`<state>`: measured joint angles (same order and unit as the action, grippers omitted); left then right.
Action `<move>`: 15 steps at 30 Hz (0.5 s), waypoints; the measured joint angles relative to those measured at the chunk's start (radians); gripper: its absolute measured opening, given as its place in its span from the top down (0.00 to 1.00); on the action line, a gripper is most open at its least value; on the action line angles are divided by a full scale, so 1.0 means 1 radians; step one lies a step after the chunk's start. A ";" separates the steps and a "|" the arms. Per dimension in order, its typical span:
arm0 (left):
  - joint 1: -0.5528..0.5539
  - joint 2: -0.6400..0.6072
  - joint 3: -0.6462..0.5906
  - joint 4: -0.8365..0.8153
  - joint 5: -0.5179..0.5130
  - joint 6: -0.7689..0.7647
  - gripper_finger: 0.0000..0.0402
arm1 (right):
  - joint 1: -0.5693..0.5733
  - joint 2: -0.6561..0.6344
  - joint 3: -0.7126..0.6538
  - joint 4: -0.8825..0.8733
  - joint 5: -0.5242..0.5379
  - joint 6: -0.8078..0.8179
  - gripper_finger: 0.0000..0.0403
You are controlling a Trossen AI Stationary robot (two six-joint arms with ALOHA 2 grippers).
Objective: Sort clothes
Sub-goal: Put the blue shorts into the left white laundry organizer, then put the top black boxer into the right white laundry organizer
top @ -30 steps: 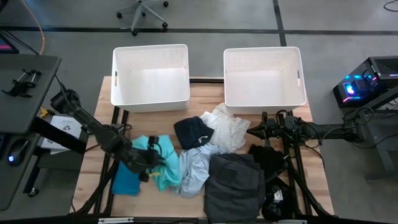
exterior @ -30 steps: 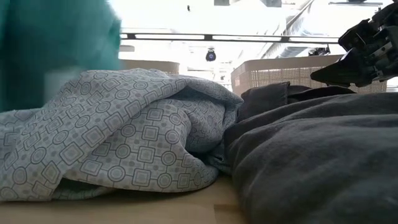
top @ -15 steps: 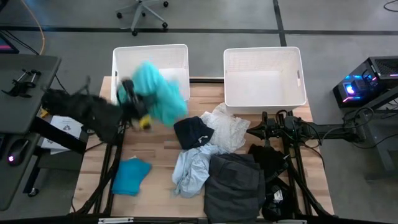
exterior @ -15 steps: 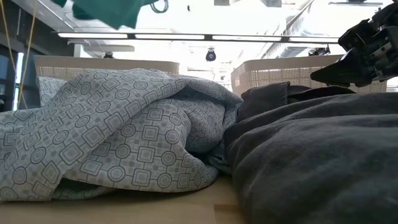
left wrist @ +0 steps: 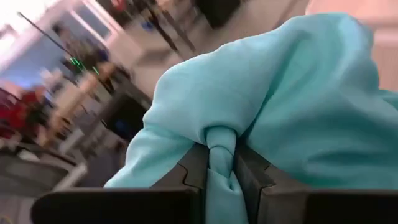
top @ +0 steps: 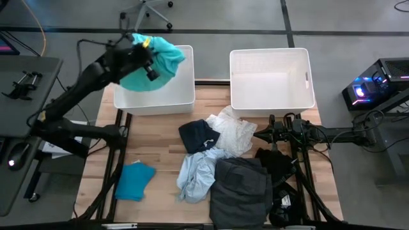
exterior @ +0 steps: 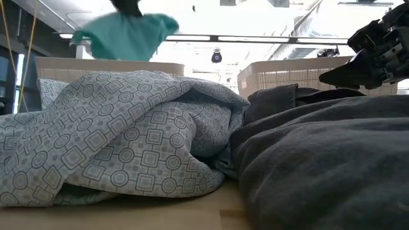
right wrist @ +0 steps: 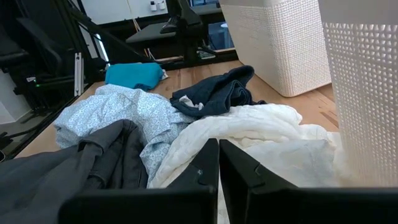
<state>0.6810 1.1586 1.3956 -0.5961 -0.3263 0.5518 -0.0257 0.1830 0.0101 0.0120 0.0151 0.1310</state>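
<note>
My left gripper (top: 144, 52) is shut on the teal garment (top: 155, 64), high over the left white basket (top: 172, 96); it also shows in the low view (exterior: 128, 35). On the table lie a bright blue garment (top: 134, 181), a patterned pale blue one (top: 199, 174), a navy one (top: 198, 135), a white one (top: 233, 131), a dark grey one (top: 239, 190) and a black one (top: 276, 163). My right gripper (top: 259, 134) is shut and empty, just above the table by the white garment. My left gripper pinches a bunched fold of the teal garment (left wrist: 221, 146) between its two fingers. The garment is lifted clear and billows out past the fingers, slack, over the left basket.
A second white basket (top: 271, 96) stands at the far right of the table. Bare wood (top: 153, 137) lies at the table's left between the left basket and the bright blue garment.
My left gripper has swung up from the table's near left and toward the far edge, carrying the teal garment. The garment has been lifted clear of the pile and now hangs over the left basket. The bright blue garment has stayed on the table.
</note>
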 joint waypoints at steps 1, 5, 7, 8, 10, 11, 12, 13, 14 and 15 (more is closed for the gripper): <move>0.031 0.014 -0.032 0.029 0.017 -0.015 0.89 | 0.000 0.000 0.000 0.000 0.000 0.000 1.00; 0.105 0.086 -0.160 0.109 0.032 -0.080 0.80 | 0.000 0.000 0.000 0.000 0.000 0.000 1.00; 0.124 0.126 -0.207 0.121 0.035 -0.092 0.76 | 0.000 0.000 0.000 0.000 0.000 0.000 1.00; 0.126 0.143 -0.221 0.121 0.036 -0.094 0.74 | 0.000 0.000 0.000 0.000 0.000 0.000 1.00; 0.126 0.174 -0.237 0.099 0.035 -0.094 0.69 | 0.000 0.000 0.000 0.000 0.000 0.000 1.00; 0.126 0.186 -0.238 0.078 0.034 -0.093 0.67 | 0.000 0.000 0.000 0.000 0.000 0.000 1.00; 0.126 0.194 -0.236 0.060 0.034 -0.094 0.65 | 0.000 0.000 0.000 0.000 0.000 0.000 1.00; 0.125 0.198 -0.228 0.040 0.033 -0.095 0.63 | 0.000 0.000 0.000 0.000 0.000 0.000 1.00; 0.124 0.198 -0.218 0.024 0.032 -0.096 0.61 | 0.000 0.000 0.000 0.000 0.000 0.000 1.00; 0.123 0.196 -0.203 0.008 0.026 -0.100 0.59 | 0.000 0.000 0.000 0.000 0.000 0.000 1.00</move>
<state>0.8040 1.3546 1.1922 -0.5880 -0.3007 0.4518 -0.0257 0.1833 0.0103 0.0120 0.0147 0.1308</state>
